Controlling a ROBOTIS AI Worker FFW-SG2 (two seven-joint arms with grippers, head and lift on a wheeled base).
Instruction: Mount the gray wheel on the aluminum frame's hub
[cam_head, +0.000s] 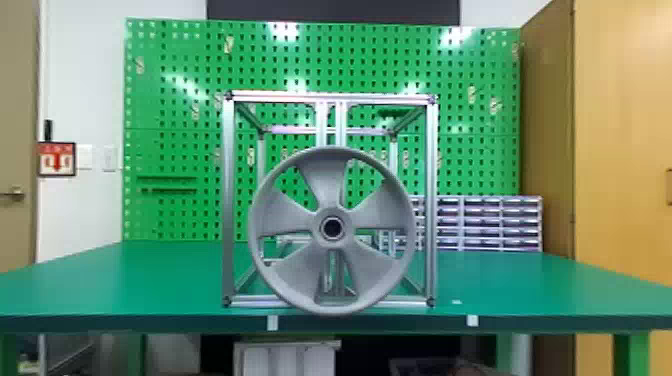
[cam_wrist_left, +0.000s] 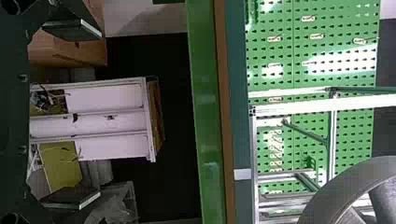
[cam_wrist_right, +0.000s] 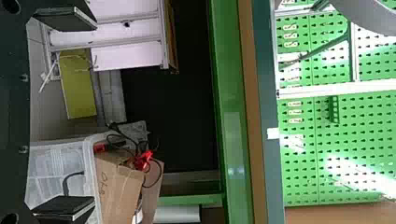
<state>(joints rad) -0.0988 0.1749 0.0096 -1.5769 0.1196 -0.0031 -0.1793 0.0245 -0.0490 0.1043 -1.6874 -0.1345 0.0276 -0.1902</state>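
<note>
From where I sit, the wheel (cam_head: 327, 180) covers much of the centre uprights (cam_head: 341, 120) and hides the frame's hub behind it — I can't tell if the two are joined. The drawer unit (cam_head: 490, 225) loses its left end behind wheel and frame (cam_head: 228, 200). Both wrist views crop the wheel and frame at their edges. My head view cuts off the worktop (cam_head: 125, 285) at both sides and the white box (cam_head: 285, 357) underneath it. A pale speck (cam_head: 456, 302) on top is too small for me to identify.
</note>
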